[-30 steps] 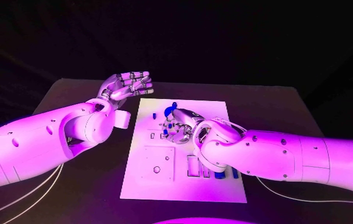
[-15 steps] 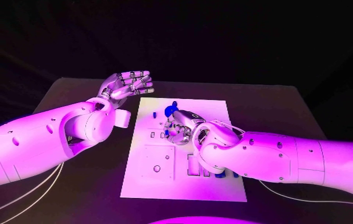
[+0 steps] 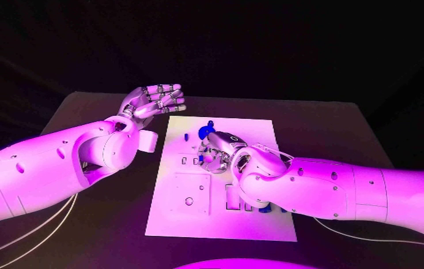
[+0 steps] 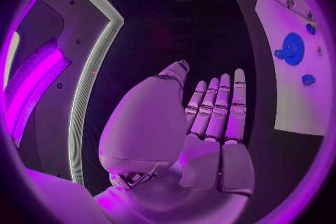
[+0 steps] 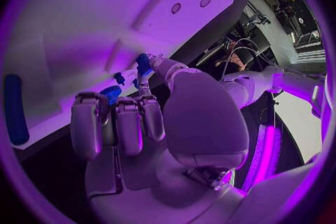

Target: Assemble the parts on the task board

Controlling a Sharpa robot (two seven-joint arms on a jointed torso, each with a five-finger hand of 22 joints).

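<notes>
Silver left robot hand [image 3: 154, 102] hovers off the board's far-left corner over the black counter [image 3: 88, 116], palm up, fingers straight & side by side, holding nothing (wrist view confirms, [image 4: 203, 117]). Next across, white task board [image 3: 177, 220] sits mid-counter w/ blue parts on it: a round gear-like part [image 3: 208, 128] near the far edge, small dark-blue pieces [image 3: 265, 208] near the right edge by the right forearm. Over the board's middle, right robot hand [image 3: 219, 152] is held above the surface, fingers curled; in its wrist view a small blue part [image 5: 143, 63] sits at a fingertip, looks pinched but can't tell for sure. Judgement: the step is seating that part in its socket. To do it well: keep the part square to the board, line up w/ the hole before pressing, push straight down w/ light force, no twisting; let go only once it sits flush. Left robot hand could steady the board edge if it slides.
</notes>
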